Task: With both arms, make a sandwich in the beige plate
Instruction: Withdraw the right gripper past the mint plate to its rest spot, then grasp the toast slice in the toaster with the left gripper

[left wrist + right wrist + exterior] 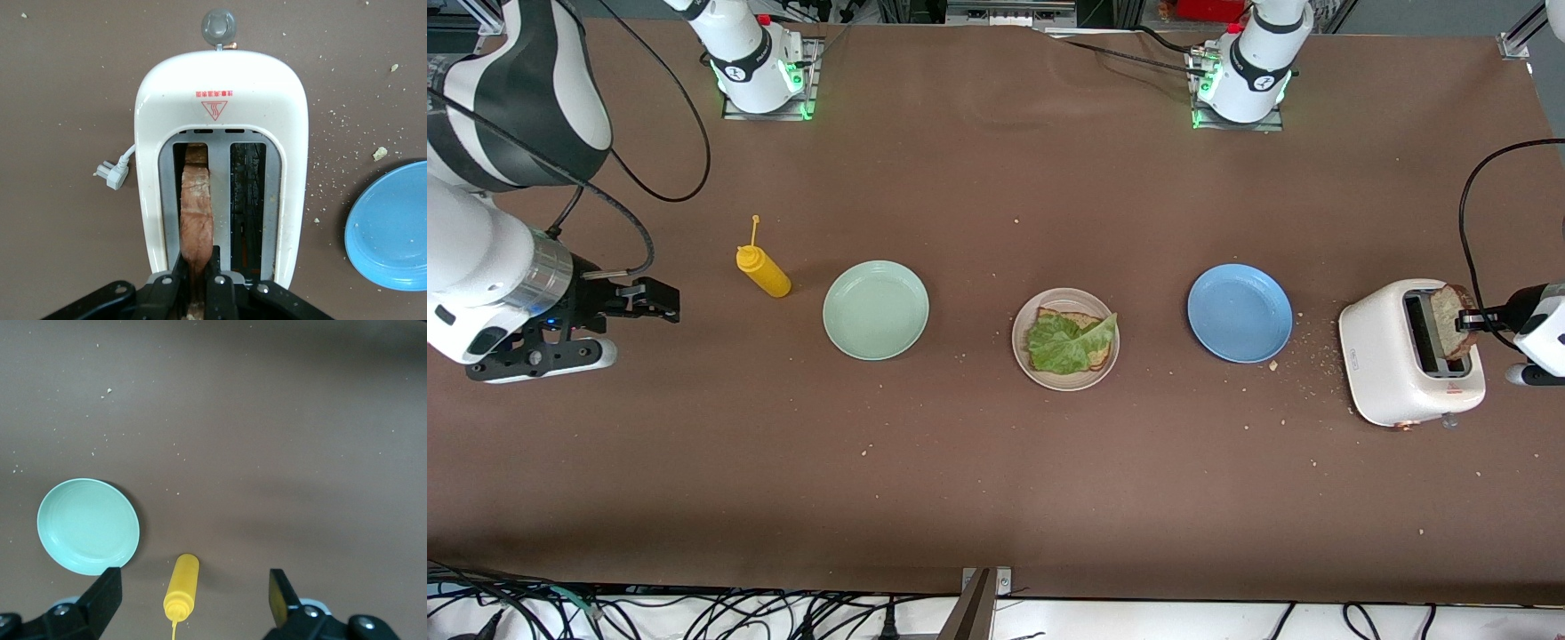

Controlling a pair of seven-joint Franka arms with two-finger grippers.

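You had a brown table (996, 462) scattered with crumbs (1316, 351). Along its middle, from the right arm's end to the left arm's, stood a yellow squeeze bottle (763, 270), a mint-green plate (876, 310), the beige plate (1032, 364), a blue plate (1240, 313) and a white toaster (1383, 356).

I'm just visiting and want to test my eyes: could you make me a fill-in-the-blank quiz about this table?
1. The left gripper has its jaws shut on a bread slice standing in the ____.
2. On the beige plate, a lettuce leaf lies on top of a slice of ____.
3. The yellow squeeze bottle stands beside the ____ plate.
4. The right gripper hangs over the table with jaws ____.

Missing words: toaster; bread; mint-green; open
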